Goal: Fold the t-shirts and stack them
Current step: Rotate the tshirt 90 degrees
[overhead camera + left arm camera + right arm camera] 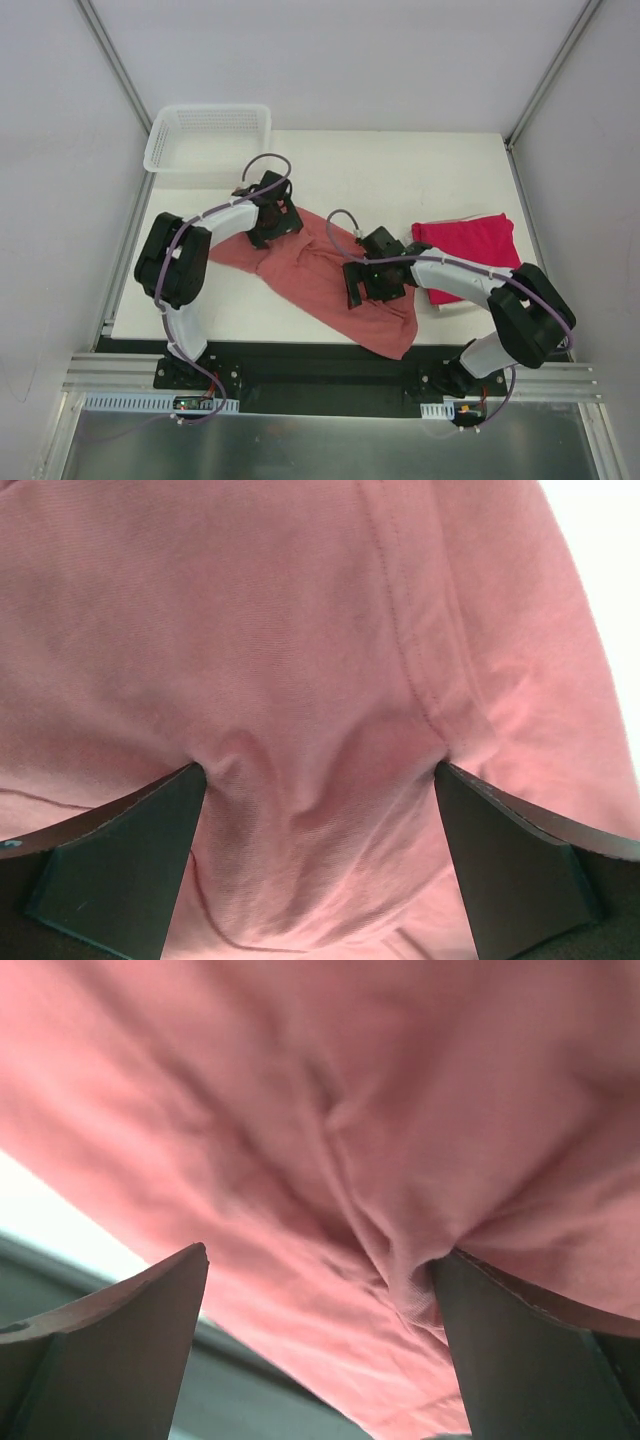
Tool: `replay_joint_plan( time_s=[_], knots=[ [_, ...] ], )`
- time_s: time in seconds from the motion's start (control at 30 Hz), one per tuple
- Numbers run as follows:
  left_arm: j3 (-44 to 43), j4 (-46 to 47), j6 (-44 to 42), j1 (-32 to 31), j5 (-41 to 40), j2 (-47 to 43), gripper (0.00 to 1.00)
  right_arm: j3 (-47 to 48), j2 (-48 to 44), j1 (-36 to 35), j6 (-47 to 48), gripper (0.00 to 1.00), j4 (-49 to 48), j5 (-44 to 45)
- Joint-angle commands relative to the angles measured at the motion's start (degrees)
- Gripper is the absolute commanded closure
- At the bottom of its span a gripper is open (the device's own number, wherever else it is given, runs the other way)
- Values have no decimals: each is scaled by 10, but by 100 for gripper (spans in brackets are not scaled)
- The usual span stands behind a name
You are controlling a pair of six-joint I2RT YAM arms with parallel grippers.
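The pink shirt (pixel 320 275) lies bunched on the tabletop (pixel 420 170), near the basket (pixel 210 135). Left fingers (pixel 115 865) and right fingers (pixel 520 1360) are wide open, down on it. Each should pinch a good bump of cloth, then lift together.

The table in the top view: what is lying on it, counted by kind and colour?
salmon-pink t-shirt: 1
crimson-magenta t-shirt: 1
white mesh basket: 1
Total: 3
Not counted: a pale edge shows under the crimson-magenta t-shirt, and the pictures do not show what it is.
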State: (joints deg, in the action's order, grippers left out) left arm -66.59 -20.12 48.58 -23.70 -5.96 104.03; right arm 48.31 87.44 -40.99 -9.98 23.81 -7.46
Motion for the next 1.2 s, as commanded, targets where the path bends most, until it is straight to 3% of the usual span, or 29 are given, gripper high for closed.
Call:
replay_joint_plan(
  time_s=[0.0,0.33,0.5,0.63,0.77,0.97,1.17],
  knots=[
    [-66,10,-37,-56,78,79,1,-59,-30,-48,-46,3,47,-45],
    [-321,-2,-139,-91,178,239,1,-75,-82,-116,-45,3,52,-72],
    [-487,-42,-175,-64,166,362,1,-55,-42,-131,-48,3,31,-80],
    [-632,-51,-142,-18,278,438,1,-37,-13,-134,-55,3,-3,-100],
    [-686,-44,-122,3,273,472,1,6,18,-135,-56,3,-6,-85],
    [-727,-26,-85,19,195,496,1,86,48,-134,-58,3,3,-85],
    [-733,-5,-11,40,152,516,1,97,8,-132,-66,3,47,-21]
  ],
)
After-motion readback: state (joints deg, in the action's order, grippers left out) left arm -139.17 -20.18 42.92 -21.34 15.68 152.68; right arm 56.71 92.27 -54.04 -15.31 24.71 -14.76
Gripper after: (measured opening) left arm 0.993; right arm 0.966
